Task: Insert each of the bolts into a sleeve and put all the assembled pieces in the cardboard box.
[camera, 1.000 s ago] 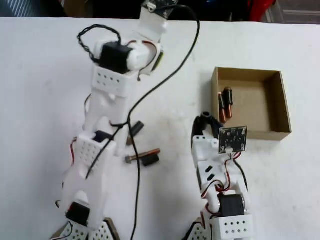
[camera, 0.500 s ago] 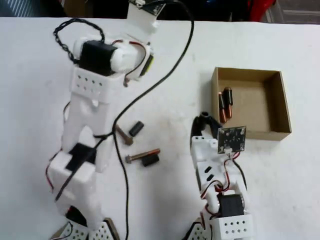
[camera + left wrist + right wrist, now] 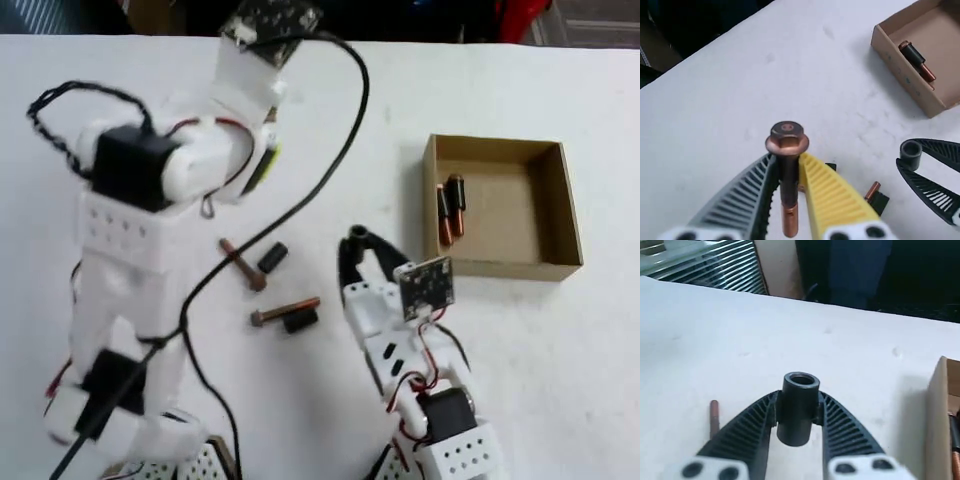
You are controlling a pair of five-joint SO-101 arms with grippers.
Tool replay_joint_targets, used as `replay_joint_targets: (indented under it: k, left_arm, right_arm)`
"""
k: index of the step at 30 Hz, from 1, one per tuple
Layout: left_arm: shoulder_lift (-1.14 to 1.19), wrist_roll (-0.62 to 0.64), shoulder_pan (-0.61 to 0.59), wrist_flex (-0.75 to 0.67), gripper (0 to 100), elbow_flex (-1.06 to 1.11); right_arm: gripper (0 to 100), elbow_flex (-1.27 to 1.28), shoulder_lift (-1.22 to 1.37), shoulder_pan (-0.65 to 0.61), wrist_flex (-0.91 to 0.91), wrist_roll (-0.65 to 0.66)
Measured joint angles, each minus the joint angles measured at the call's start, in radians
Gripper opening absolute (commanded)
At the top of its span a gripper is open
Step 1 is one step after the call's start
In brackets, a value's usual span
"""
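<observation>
One copper bolt [image 3: 787, 142] stands upright, hex head up, clamped in the left gripper [image 3: 786, 159]. A black sleeve [image 3: 800, 390], bore up, is clamped in the right gripper [image 3: 799, 399]. On the worktop [image 3: 520, 350] lie a second bolt [image 3: 243, 265] with a loose sleeve [image 3: 272, 258] just beside it, and a third bolt [image 3: 283, 310] touching another sleeve [image 3: 300, 322]. Two assembled pieces [image 3: 449, 210], copper and black, lie side by side in the open cardboard box [image 3: 562, 205], against one wall.

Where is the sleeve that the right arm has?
In the right wrist view the black sleeve is clamped in the right gripper, left of the cardboard box in the high view.
</observation>
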Motion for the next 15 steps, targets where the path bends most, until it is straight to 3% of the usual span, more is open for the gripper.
replay_joint_targets:
  k: [15]
  left_arm:
    - [-0.385,-0.028,-0.006,-0.032,2,0.425]
  right_arm:
    - [1.7,0.0,0.0,-0.258,-0.135,-0.002]
